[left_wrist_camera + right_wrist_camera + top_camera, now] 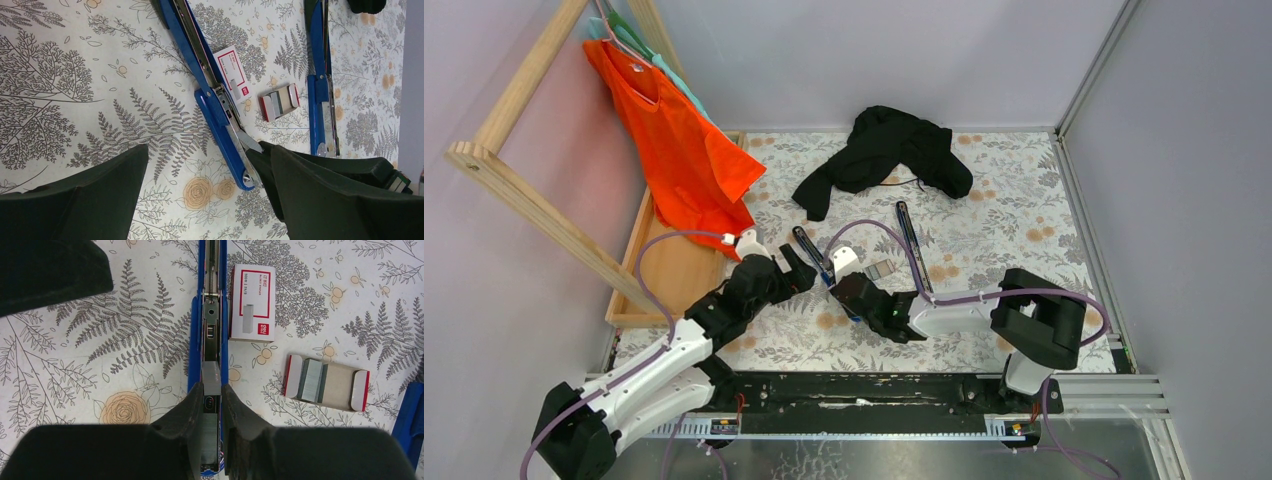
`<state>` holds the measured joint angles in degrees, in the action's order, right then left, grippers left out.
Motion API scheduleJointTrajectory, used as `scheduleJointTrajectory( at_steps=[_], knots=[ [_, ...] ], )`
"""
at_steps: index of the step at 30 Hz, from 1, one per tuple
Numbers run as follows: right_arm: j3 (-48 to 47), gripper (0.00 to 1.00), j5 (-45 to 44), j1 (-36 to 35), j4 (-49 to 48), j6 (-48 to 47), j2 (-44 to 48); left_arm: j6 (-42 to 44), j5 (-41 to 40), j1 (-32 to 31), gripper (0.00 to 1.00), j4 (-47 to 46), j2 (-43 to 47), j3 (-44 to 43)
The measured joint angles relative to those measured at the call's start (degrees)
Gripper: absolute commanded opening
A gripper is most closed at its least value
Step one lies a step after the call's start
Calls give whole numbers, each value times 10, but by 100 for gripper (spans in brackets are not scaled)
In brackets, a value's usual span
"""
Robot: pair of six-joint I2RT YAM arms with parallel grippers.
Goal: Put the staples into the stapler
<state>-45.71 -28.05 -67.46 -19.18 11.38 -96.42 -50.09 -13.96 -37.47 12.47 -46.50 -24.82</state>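
Staples (211,375), pinched by the right gripper (212,390), are lining up along the stapler (211,305) channel (left gripper (202,147) gaping wide). Lower them parallel.

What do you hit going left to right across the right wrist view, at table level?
Open blue stapler → white-and-red staple box → tray of staples → edge of a second blue stapler. Right claw left out: it overlaps the open stapler, shut on a staple strip.
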Motion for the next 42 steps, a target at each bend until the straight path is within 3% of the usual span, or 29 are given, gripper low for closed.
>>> scheduleJointTrajectory(
  at_steps=[11,18,25,30,42],
  knots=[
    [-4,39,-5,0,16,16,-7,-3,0,0,100,-6,-10,2],
    [-4,46,-5,0,43,17,-2,-3,0,0,100,-10,-10,2],
    [-14,47,-7,9,94,-5,55,-2,1,0,100,-11,-10,2],
    [-37,46,34,56,139,-9,85,1,12,0,100,-14,-17,2],
    [-94,34,104,180,234,-15,34,17,53,0,99,-37,-50,2]
  ],
)
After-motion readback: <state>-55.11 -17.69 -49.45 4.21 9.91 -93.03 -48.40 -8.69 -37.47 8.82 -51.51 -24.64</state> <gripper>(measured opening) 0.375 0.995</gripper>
